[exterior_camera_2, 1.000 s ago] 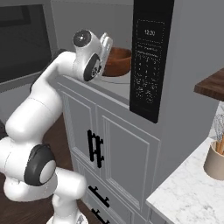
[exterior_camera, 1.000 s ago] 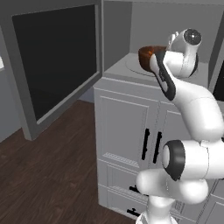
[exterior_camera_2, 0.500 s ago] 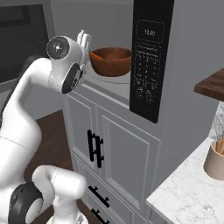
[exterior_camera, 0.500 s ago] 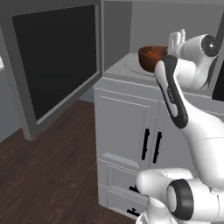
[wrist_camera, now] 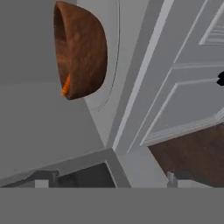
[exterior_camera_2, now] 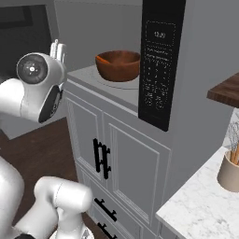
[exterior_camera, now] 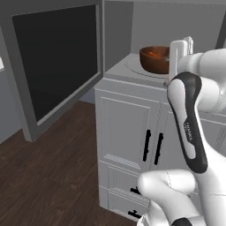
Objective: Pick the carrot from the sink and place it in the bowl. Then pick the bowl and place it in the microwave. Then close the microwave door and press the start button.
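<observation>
1. Left base view: glossy reddish-brown wooden bowl (exterior_camera: 155, 59) sat on microwave turntable (exterior_camera: 140, 70), thin orange carrot (exterior_camera: 155, 53) inside. Gripper (exterior_camera: 182, 47) stood just outside the cavity, fingers up, empty. Grey-framed dark-glass microwave door (exterior_camera: 57, 66) hung wide open, well left of gripper.
2. Right base view: black control strip (exterior_camera_2: 158, 60) flanked the bowl.
3. Hand view: jaws spread wide; carrot's long axis unclear.

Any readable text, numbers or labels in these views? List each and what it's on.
"12:20" or similar: clock digits at the top of the microwave's control strip, right base view; too blurred to be sure.
Keypad legends lower on the same strip: too small to read.
Faint lettering on the arm's dark forearm cover, left base view: unreadable.
Bowl, cabinet doors: no text.
</observation>
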Motion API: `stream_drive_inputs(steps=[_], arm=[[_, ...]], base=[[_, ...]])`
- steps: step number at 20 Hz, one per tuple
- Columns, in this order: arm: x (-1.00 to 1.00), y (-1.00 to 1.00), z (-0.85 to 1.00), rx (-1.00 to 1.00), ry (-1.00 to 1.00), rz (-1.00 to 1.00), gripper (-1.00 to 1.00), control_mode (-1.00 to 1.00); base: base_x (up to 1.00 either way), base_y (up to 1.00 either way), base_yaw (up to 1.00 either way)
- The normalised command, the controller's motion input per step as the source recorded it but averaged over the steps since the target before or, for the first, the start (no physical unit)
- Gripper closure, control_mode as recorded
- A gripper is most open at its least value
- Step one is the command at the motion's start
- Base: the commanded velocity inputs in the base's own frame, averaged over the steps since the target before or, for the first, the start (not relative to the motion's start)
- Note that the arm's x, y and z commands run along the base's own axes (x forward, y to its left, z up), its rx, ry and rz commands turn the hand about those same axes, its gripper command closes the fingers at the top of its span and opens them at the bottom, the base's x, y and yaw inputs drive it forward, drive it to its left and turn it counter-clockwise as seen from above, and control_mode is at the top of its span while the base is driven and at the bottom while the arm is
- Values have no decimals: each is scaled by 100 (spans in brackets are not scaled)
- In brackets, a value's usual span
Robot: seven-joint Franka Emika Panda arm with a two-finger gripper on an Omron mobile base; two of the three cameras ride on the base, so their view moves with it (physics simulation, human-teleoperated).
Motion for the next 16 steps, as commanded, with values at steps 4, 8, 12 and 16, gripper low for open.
stream_drive_inputs(steps=[4,8,12,16], arm=[[-100,74,2,6,-3,1,-100,-100],[-100,66,1,0,-9,0,-100,-100],[-97,88,0,-1,-4,0,-100,-100],[-95,100,9,-11,-9,0,-100,-100]], base=[[0,0,0],[0,0,0],[0,0,0],[0,0,0]])
